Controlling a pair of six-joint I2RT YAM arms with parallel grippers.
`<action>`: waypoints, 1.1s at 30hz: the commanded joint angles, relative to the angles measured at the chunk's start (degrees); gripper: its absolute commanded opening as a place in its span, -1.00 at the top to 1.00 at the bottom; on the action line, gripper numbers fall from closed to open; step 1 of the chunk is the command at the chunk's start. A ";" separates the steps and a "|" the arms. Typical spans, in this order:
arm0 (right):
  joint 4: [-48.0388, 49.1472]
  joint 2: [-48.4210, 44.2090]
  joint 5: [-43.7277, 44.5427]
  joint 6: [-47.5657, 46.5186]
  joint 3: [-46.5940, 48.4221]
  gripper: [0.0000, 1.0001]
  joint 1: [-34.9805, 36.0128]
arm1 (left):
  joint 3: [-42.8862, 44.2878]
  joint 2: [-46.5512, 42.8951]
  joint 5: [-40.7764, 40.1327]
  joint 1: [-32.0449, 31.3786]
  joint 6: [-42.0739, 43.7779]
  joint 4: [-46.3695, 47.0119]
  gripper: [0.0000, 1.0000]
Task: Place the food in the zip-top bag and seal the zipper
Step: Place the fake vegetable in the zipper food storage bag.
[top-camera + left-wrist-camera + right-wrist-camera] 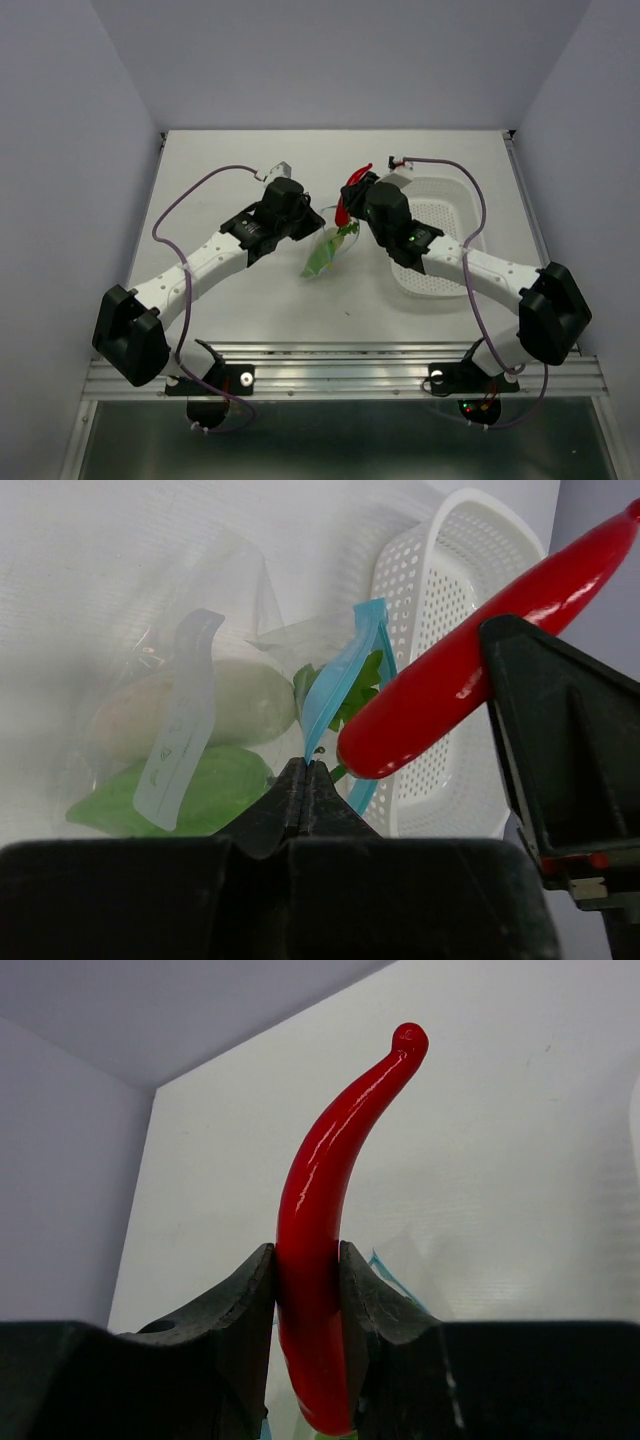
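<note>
The clear zip-top bag (215,610) hangs lifted off the table, and my left gripper (307,767) is shut on its light-blue zipper (340,680) strip. Inside the bag lie the white radish (240,700) and the flat green pod (200,790). My right gripper (307,1260) is shut on the slim red chili (320,1200), gripping it around its middle. The chili's (470,660) thick end hovers right at the bag's mouth, beside the blue strip. From above, the bag (325,252) dangles between the left gripper (318,222) and the right gripper (350,203).
A white perforated basket (445,250) sits on the table at the right, under the right arm; it also shows behind the chili as the basket (440,590). Walls close in the table on the left, right and far sides.
</note>
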 commanded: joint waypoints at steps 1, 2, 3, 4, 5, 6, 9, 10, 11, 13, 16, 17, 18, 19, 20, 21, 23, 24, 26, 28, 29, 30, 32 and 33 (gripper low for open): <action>3.05 1.42 5.17 4.69 2.20 0.52 3.09 | 2.29 -1.84 -0.91 0.18 -0.69 0.83 1.00; 3.58 1.85 5.36 4.87 2.02 0.52 3.10 | 2.47 -1.84 -1.00 0.18 -0.69 0.74 1.00; 3.58 2.03 5.53 5.22 2.02 0.51 3.71 | 2.55 -1.93 -1.08 0.18 -1.04 0.74 1.00; 3.50 2.03 5.88 5.83 1.93 0.51 3.72 | 2.56 -1.93 -1.26 0.09 -1.04 0.74 1.00; 3.23 2.03 6.06 6.80 1.58 0.51 4.41 | 2.56 -1.93 -1.44 0.18 -1.30 0.74 1.00; 2.97 1.86 6.50 7.41 1.32 0.51 4.42 | 2.56 -2.02 -1.52 0.18 -1.39 0.74 1.00; 2.79 0.81 8.08 9.09 -0.26 0.51 5.74 | 2.47 -2.10 -2.31 0.18 -2.18 0.65 1.00; 2.44 0.63 8.61 9.35 -0.53 0.51 6.43 | 2.29 -2.19 -2.49 0.18 -2.70 0.74 1.00; 1.05 0.45 9.05 9.79 -0.70 0.51 6.44 | 2.29 -2.28 -2.67 0.18 -2.88 0.91 1.00; -0.37 0.37 9.58 11.46 -1.06 0.51 7.05 | 2.12 -2.46 -2.75 0.18 -3.41 1.26 1.00; -1.25 0.45 8.88 12.78 -1.58 0.50 8.54 | 2.20 -2.46 -2.84 0.18 -3.94 1.70 1.00; -1.34 0.54 8.79 12.87 -1.58 0.50 8.55 | 2.12 -2.46 -2.84 0.18 -4.11 1.71 1.00; -1.51 0.63 8.70 12.96 -1.58 0.50 9.16 | 2.20 -2.46 -2.84 0.18 -4.20 1.79 1.00; -1.69 0.80 8.70 12.96 -1.41 0.50 9.16 | 2.12 -2.46 -2.67 0.18 -4.29 1.88 1.00; -1.95 1.41 8.70 12.96 -0.89 0.50 9.77 | 2.20 -2.46 -2.75 0.18 -4.38 1.97 1.00; -3.52 1.59 9.05 13.48 -0.45 0.50 9.78 | 2.12 -2.54 -2.76 0.09 -4.64 1.97 1.00; -4.85 2.12 9.40 14.10 0.26 0.50 10.30 | 2.03 -2.63 -2.93 0.18 -4.82 2.15 1.00; -5.55 2.47 9.31 14.53 0.17 0.50 10.31 | 1.77 -2.81 -3.02 0.18 -5.17 2.32 1.00; -5.91 2.65 8.88 15.15 -0.09 0.50 10.92 | 1.59 -2.98 -3.28 0.18 -5.52 2.41 1.00; -6.35 2.74 9.40 15.68 -0.53 0.50 10.92 | 1.41 -3.25 -3.28 0.18 -5.70 2.58 1.00; -6.61 2.91 10.01 16.03 -0.70 0.50 11.53 | 1.41 -3.34 -3.28 0.18 -5.96 2.58 1.00; -6.79 3.17 10.54 16.64 -0.97 0.50 12.06 | 1.33 -3.42 -3.28 0.18 -6.14 2.50 1.00; -5.48 3.79 11.77 16.65 -1.23 0.50 12.06 | 1.33 -3.69 -3.11 0.18 -6.31 2.67 1.00; -5.56 4.23 11.77 16.04 -1.06 0.50 12.06 | 1.32 -3.69 -3.28 0.18 -6.40 2.67 1.00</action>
